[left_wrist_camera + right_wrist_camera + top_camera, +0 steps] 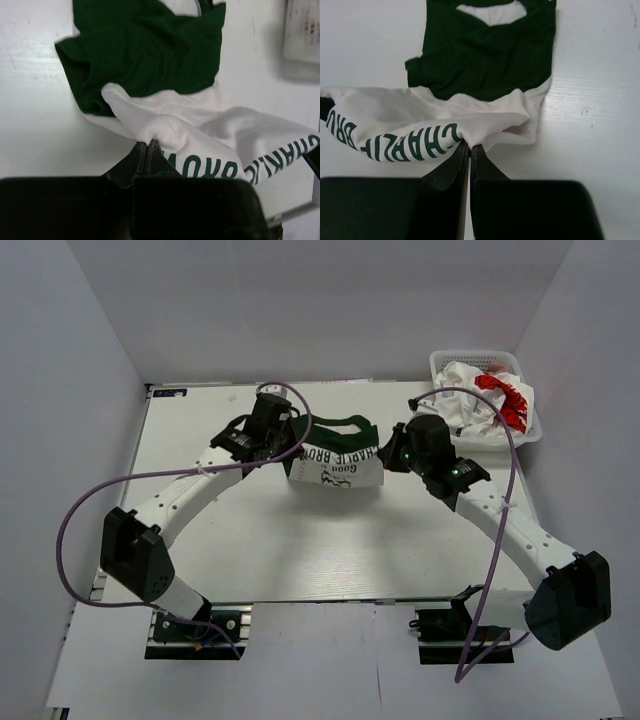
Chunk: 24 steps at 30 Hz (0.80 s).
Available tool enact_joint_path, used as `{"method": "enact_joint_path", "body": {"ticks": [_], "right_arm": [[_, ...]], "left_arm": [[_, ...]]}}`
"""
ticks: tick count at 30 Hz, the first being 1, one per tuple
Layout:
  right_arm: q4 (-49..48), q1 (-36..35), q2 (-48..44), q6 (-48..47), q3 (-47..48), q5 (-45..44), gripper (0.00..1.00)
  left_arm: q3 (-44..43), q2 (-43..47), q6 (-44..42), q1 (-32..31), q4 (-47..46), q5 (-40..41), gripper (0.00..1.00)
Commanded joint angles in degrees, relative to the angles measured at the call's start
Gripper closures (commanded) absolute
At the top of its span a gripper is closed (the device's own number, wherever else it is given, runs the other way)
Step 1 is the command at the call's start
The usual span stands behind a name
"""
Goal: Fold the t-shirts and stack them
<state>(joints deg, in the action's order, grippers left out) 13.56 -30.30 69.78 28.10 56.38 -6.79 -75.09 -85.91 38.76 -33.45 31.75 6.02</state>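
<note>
The white t-shirt with dark green sleeves and neck (335,455) hangs partly folded between my grippers over the middle of the table, green lettering facing up. My left gripper (290,452) is shut on its left edge; in the left wrist view the shut gripper (148,143) pinches white cloth (200,125). My right gripper (386,462) is shut on its right edge; in the right wrist view the shut gripper (470,145) pinches a white fold (485,125). The held edges are raised well above the table. A second white shirt with red print (490,400) lies crumpled in the basket.
The white plastic lattice basket (446,362) stands at the back right corner of the table. White walls close in the left, back and right sides. Purple cables loop off both arms.
</note>
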Motion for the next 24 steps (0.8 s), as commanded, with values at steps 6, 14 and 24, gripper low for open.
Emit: {"method": "enact_joint_path", "body": {"ticks": [6, 14, 24], "right_arm": [[-0.38, 4.46, 11.51, -1.29, 15.58, -3.06, 1.0], [1.83, 9.11, 29.97, -2.52, 30.35, 1.95, 1.0], [2.79, 12.46, 49.3, -1.99, 45.92, 3.27, 1.0]], "left_arm": [[-17.17, -12.6, -2.81, 5.32, 5.08, 6.2, 1.0], [-32.18, -27.27, -5.19, 10.68, 3.06, -1.35, 1.0], [-48.48, -46.1, -5.98, 14.47, -0.62, -8.74, 1.0]]}}
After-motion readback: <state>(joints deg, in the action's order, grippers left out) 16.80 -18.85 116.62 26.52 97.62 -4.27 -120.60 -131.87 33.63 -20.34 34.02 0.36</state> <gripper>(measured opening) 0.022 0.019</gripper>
